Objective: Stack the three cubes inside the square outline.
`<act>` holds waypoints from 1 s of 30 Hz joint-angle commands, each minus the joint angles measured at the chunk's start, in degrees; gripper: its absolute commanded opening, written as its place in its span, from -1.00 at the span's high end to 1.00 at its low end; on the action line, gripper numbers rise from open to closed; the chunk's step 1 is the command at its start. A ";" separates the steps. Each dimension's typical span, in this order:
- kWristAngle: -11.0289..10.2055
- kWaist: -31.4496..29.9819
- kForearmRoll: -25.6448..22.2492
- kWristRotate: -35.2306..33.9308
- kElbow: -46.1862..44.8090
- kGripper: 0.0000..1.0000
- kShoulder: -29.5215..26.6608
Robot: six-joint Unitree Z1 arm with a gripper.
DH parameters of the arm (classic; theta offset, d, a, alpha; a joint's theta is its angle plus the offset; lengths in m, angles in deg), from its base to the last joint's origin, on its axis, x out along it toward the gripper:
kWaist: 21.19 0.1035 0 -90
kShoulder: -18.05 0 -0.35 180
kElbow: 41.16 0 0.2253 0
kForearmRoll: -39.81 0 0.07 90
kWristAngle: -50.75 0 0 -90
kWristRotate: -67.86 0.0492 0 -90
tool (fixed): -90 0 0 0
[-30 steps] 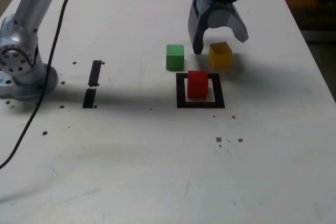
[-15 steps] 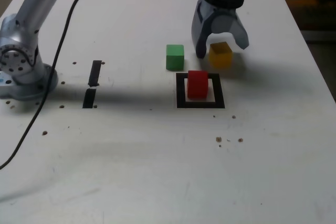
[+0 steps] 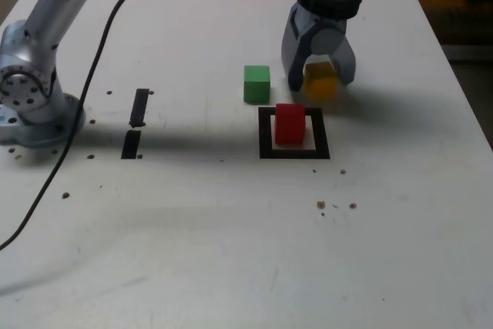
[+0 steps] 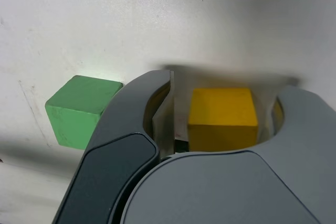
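So far only the red cube (image 3: 290,123) sits inside the square outline (image 3: 265,133) on the bench (image 3: 231,229), which I judge to be the first of three placements done. The fingers (image 3: 320,80) straddle the yellow cube (image 4: 222,111) just beyond the outline, partly closed around it, with a sliver of gap showing on one side in the wrist view, so a firm hold cannot be confirmed. The green cube (image 3: 256,83) stands untouched beside them, and both it and the yellow one are left to stack on the red.
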 commanded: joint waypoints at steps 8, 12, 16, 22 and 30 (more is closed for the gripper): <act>-0.85 -0.86 1.67 0.39 0.64 0.57 -0.21; -1.06 -1.25 1.51 0.34 0.64 0.58 -1.18; -1.50 -1.83 0.50 -0.02 0.69 0.58 -3.56; -2.51 -2.93 -2.63 -0.63 1.09 0.58 -7.90; -2.90 -5.98 -6.04 -2.96 -1.96 0.58 -14.23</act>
